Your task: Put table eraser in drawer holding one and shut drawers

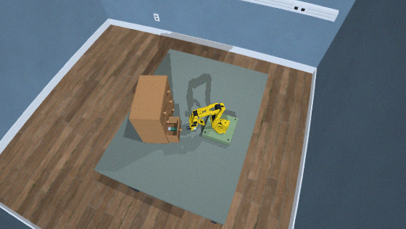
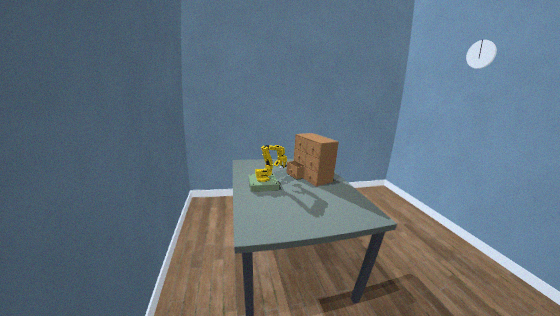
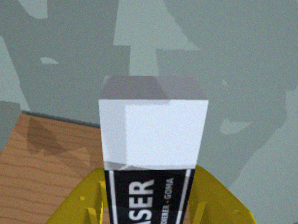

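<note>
One hand (image 1: 192, 127) (image 2: 284, 166) (image 3: 148, 200) grasps one boxy eraser (image 1: 191, 128) (image 3: 150, 132), white with a black printed sleeve, above the table (image 1: 156, 159) (image 2: 300, 220), near one open, wood-grained drawer (image 1: 174, 139) (image 2: 294, 170) (image 3: 55, 150).
</note>
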Motion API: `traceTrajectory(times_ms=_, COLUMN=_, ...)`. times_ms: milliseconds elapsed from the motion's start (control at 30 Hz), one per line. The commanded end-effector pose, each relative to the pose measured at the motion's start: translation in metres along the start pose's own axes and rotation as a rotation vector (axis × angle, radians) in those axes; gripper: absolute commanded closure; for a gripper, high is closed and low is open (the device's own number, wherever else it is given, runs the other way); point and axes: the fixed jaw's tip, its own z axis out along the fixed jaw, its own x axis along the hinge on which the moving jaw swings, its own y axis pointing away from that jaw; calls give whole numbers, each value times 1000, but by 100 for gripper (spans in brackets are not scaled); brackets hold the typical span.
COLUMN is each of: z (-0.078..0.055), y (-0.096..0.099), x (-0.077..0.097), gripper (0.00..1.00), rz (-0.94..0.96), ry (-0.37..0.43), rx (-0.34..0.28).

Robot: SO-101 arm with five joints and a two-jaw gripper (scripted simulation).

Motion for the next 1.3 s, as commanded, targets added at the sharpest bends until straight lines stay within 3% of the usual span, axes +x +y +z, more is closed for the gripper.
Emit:
traceTrajectory(times_ms=0, z=-7, y=1, x=-1, gripper=100, rz=-1, ry=31, rx=-1)
traceTrajectory(times_ms=133, z=-7, y=1, x=-1, gripper=100, rz=-1, ry=31, rx=-1)
traceTrajectory(times_ms=533, z=-29, y=1, x=5, gripper=100, rz=0, ry=161, rx=-3)
traceTrajectory(times_ms=700, z=-29, y=1, x=5, gripper=100, rz=0, ry=161, rx=-3)
traceTrajectory(times_ms=1100, z=-52, y=1, x=10, gripper=100, rz=1, ry=292, rx=-5)
traceTrajectory(times_ms=1267, z=-52, y=1, x=10, gripper=100, rz=1, ry=292, rx=-5)
